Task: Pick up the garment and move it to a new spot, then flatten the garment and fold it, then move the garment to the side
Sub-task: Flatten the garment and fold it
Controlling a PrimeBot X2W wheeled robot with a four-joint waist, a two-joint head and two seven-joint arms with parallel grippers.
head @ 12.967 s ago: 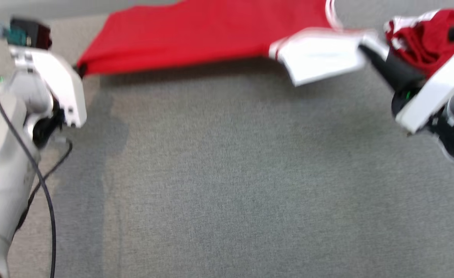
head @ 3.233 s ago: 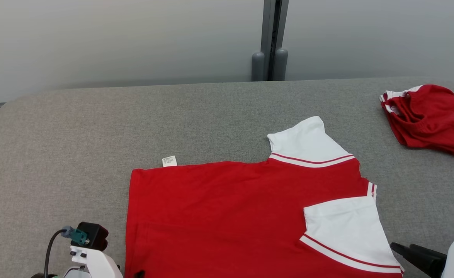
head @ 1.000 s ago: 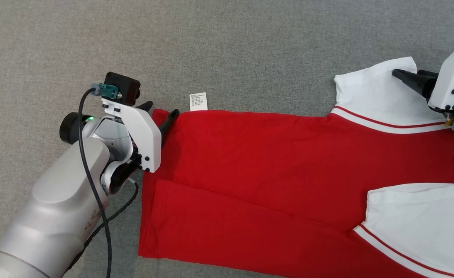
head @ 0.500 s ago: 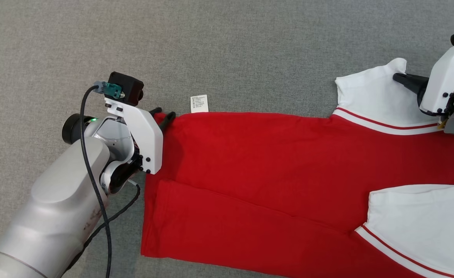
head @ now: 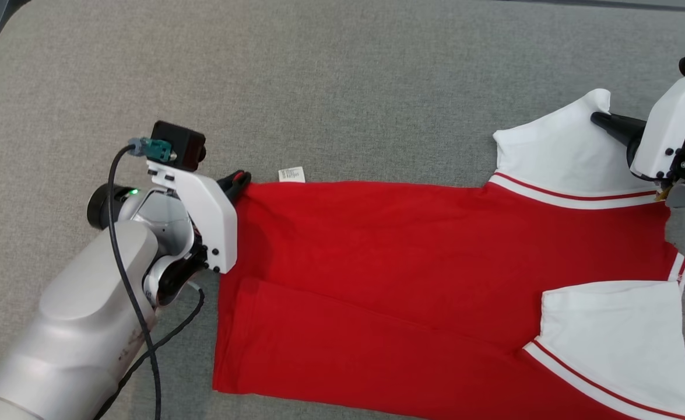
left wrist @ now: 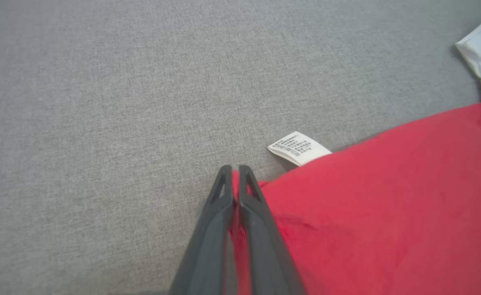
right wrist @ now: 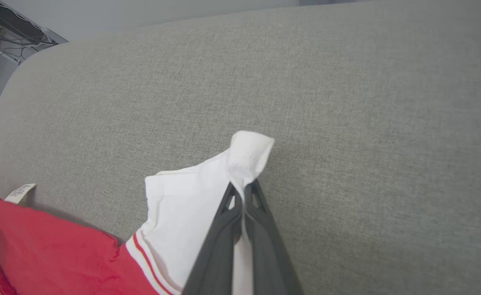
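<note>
Head view | garment (head: 412,251): red-and-white shirt, spread flat on grey desk (head: 342,81) | left tool (head: 239,179) clenched on its red hem corner | right tool (head: 600,118) clenched on its white sleeve tip | judged light, limp, prone to sag; best held by corners

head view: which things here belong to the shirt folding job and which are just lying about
Job: shirt; left gripper, shut on its red corner; right gripper, shut on its white sleeve.
Just there: table, only the surface; wires off its edge.
</note>
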